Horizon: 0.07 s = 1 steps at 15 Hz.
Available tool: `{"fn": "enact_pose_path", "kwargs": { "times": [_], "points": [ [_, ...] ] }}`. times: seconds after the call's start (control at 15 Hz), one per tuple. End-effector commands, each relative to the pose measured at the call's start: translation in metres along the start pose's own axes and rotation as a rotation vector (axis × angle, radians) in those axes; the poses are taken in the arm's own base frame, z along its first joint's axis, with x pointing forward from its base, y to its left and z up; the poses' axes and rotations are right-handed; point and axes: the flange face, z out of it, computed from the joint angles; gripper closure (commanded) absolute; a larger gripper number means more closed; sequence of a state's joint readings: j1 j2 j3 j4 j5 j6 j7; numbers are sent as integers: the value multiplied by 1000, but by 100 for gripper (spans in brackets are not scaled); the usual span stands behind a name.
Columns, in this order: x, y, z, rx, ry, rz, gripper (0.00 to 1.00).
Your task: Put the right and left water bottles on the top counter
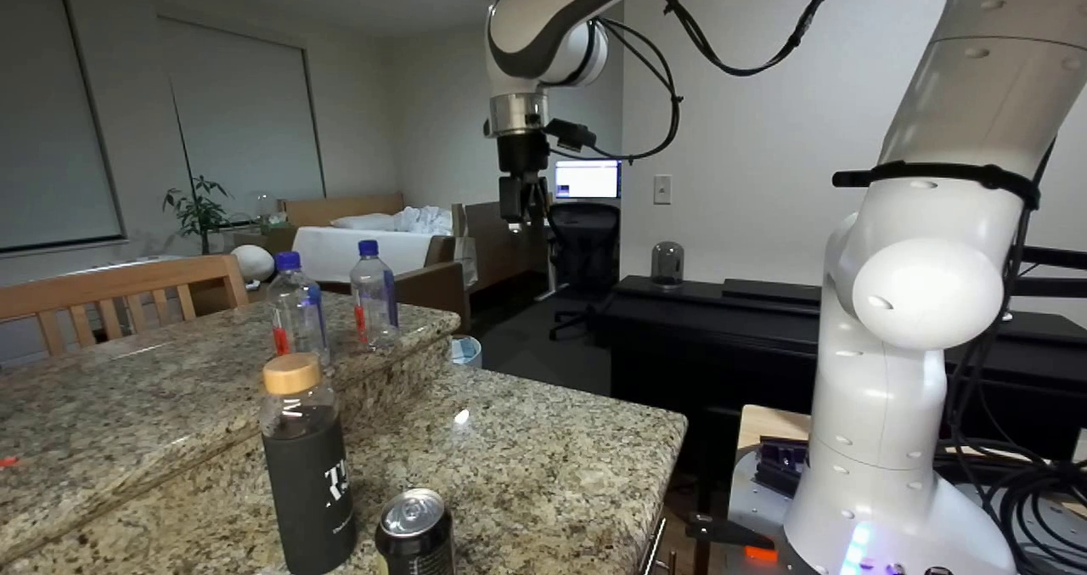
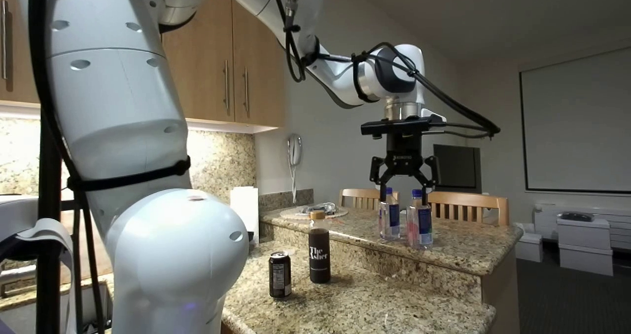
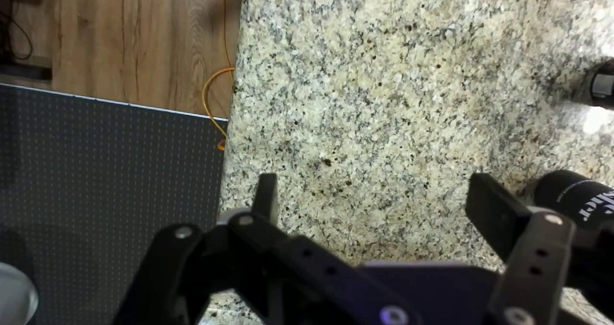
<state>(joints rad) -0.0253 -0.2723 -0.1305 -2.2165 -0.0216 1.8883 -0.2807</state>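
Blue-labelled bottles [image 1: 374,303], flask [image 2: 319,249] reading "The Asher", gripper [image 2: 403,197] spread wide, empty; only the wrist view spots orange cable [image 3: 205,94]!

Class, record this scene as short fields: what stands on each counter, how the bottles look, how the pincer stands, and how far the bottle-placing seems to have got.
Top counter: left bottle and right bottle, upright, not touching
Bottle look: clear, blue-capped, marked in red and blue
Lower counter: flask and can, both upright
Pincer: open, holding nothing, apart from the bottles
Progress: both bottles are on the top counter, so placing looks done
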Motion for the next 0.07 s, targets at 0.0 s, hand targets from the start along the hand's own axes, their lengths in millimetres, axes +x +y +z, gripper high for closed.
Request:
{"fn": "enact_pose_path", "kwargs": {
  "times": [0.0],
  "points": [
    [0,0,-1,0,-1,0,0]
  ]
}}
